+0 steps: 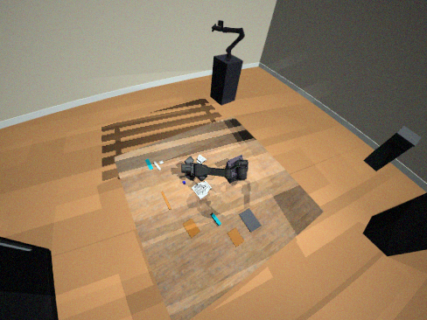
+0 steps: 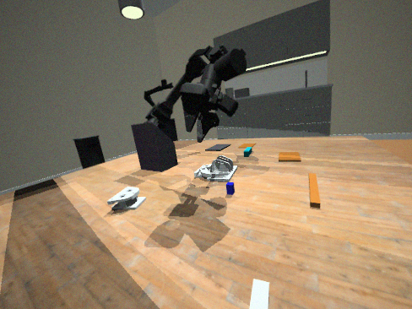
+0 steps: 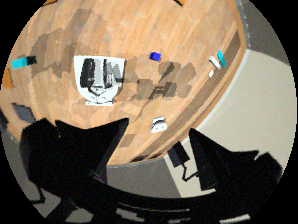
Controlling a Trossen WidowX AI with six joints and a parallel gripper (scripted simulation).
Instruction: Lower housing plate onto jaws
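Observation:
A white housing plate (image 1: pixel 201 157) (image 2: pixel 127 193) (image 3: pixel 159 127) with two dark holes rests tilted on a small white stand (image 2: pixel 138 203), apart from the jaws. The white base board (image 2: pixel 232 174) (image 3: pixel 78 62) lies flat on the table and carries the two ribbed jaws (image 2: pixel 224 164) (image 3: pixel 89 75), which stand side by side, shaded grey. Their pins are too small to make out. My gripper (image 2: pixel 194 135) (image 3: pixel 160 125) is open and empty, high above the table. In the wrist view the housing plate shows between the fingertips, well below them.
A blue cube (image 1: pixel 184 183) (image 2: pixel 230 188) (image 3: pixel 155 56) lies near the base board. An orange bar (image 1: pixel 166 200) (image 2: pixel 313 190), a teal block (image 1: pixel 215 219) (image 2: pixel 247 152), orange slabs (image 1: pixel 192 227) and a grey slab (image 1: pixel 249 219) lie farther off. The dark pedestal (image 2: pixel 154 145) stands behind.

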